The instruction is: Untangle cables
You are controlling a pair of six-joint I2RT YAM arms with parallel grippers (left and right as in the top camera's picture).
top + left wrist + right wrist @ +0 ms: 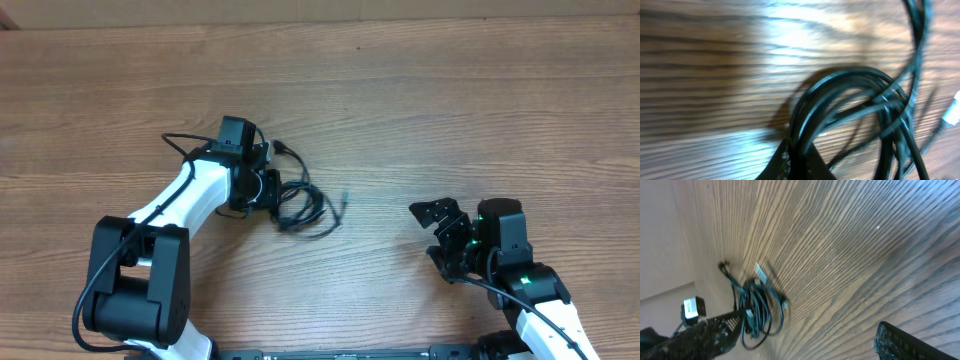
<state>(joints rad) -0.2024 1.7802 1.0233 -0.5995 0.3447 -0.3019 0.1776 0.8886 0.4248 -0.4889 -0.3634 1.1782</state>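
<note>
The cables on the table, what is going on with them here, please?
The left end effector is closed on the cables, a bundle of thin black cords lying looped over one another near the middle of the wooden table. They are not yet separated. The right end effector stands open on the right side, apart from the bundle and holding nothing.
</note>
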